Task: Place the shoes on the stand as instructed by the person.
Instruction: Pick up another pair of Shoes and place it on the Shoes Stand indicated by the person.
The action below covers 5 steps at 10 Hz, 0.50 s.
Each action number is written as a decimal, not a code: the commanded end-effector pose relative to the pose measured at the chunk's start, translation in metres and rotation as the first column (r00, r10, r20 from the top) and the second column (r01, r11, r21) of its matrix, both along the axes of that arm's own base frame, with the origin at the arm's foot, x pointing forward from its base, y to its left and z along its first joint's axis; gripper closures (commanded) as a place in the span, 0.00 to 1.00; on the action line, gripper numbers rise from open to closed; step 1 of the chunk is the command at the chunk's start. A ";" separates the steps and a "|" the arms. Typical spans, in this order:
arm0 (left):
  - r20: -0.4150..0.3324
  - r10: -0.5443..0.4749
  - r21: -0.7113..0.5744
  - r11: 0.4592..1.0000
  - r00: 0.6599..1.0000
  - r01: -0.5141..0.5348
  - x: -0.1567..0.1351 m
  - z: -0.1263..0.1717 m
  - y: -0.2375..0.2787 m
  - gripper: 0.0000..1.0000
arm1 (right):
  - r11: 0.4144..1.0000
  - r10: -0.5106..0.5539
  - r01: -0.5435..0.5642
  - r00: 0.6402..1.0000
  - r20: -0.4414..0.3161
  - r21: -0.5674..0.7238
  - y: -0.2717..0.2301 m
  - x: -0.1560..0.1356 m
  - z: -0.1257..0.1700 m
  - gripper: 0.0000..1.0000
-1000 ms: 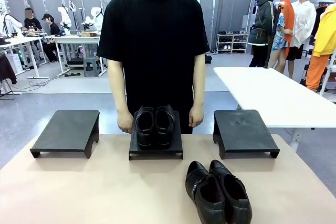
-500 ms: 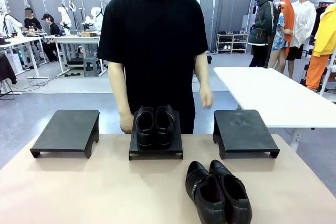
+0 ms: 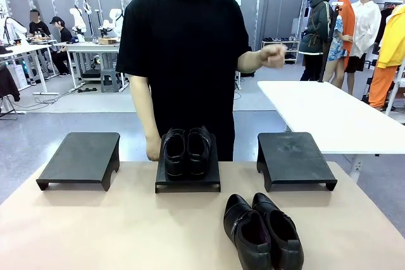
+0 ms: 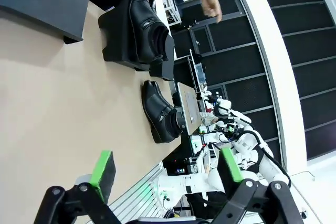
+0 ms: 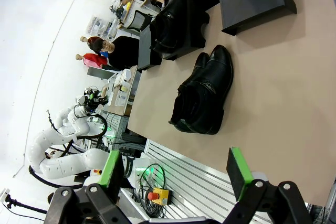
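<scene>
**Progress.** One pair of shoes is seated on the middle stand. The second pair lies side by side, touching, on the tan surface. It is close to the robot-side edge, right of centre, in front of the gap between the middle stand and the right stand. The left stand and the right stand are bare. The task is judged about half done: the second pair has yet to be lifted and set on whichever stand is indicated.

**Instruction.** The person is positioned at the far edge, behind the middle stand. One hand is raised at chest height toward the right-stand side. It is blurred, so the stand meant cannot be read. The other hand hangs just beside the middle stand's far corner.

**Pincers.** The left pincer is spread wide with nothing between its green pads. The right pincer is likewise spread wide and empty, with the second pair ahead of it.

**Room.**
- Bare surface is seen on every side of the second pair.
- Its near ends lie close to the robot-side edge, so a backward drag is judged risky.
- The three stands are well apart.
- The right stand sits near the surface's right edge, so less margin is expected there.
</scene>
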<state>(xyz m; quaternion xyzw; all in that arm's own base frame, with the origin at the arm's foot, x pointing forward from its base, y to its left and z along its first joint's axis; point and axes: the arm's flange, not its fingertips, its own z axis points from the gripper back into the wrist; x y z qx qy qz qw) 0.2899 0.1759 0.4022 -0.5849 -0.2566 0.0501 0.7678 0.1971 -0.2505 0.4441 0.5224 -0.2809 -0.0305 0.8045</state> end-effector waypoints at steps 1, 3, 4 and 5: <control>0.015 -0.012 -0.009 1.000 1.000 0.012 0.000 0.000 0.000 0.00 | 1.000 0.003 -0.003 1.000 0.028 0.001 0.000 -0.001 0.001 0.00; 0.015 -0.012 -0.009 1.000 1.000 0.012 0.000 0.000 0.000 0.00 | 1.000 0.003 -0.003 1.000 0.028 0.001 0.000 -0.001 0.001 0.00; 0.015 -0.012 -0.009 1.000 1.000 0.012 0.000 0.000 0.000 0.00 | 1.000 0.003 -0.003 1.000 0.028 0.001 0.000 -0.001 0.001 0.00; 0.015 -0.012 -0.009 1.000 1.000 0.012 0.000 0.000 0.000 0.00 | 1.000 0.003 -0.003 1.000 0.028 0.001 0.000 -0.001 0.001 0.00</control>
